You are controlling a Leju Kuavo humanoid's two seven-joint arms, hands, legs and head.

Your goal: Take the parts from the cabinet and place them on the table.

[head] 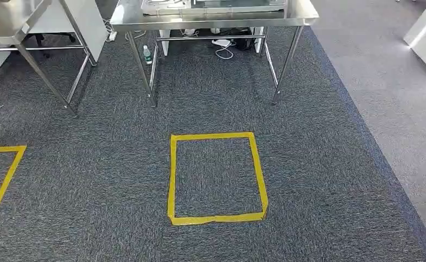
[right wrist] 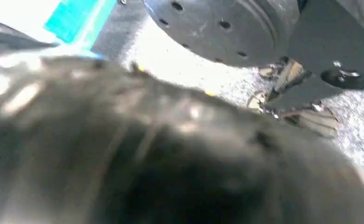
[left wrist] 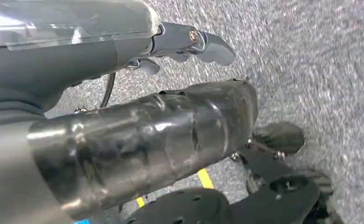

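The task is judged to be at an early or in-between stage. No part is seen carried, and nothing that can be read as a delivered part is made out on the worktop [head: 210,23]. Only pale flat items at its far edge are seen, cut off by the frame and too little shown to be named. The steel worktop is faced across a stretch of grey carpet [head: 319,164], on which a yellow tape square [head: 217,177] is marked just short of its legs. A second steel table [head: 3,33] is seen off to the left. A small bottle [head: 147,53] and loose cables [head: 224,49] lie on the floor under the worktop.

The left robot hand [left wrist: 124,51] is hung over the carpet. Its thick thumb [left wrist: 161,135] is held apart from the darker fingers [left wrist: 203,42], with bare carpet seen between them, so the hand is judged to be empty and unclenched. The right robot hand [right wrist: 170,154] is so near its camera and so blurred that whether it is closed, spread or gripping cannot be told.

Where the parts lie cannot be told from these views, and neither their heading nor their long axis can be judged. What is left, by this reading, is the fetching from the cabinet and the setting down on the worktop.
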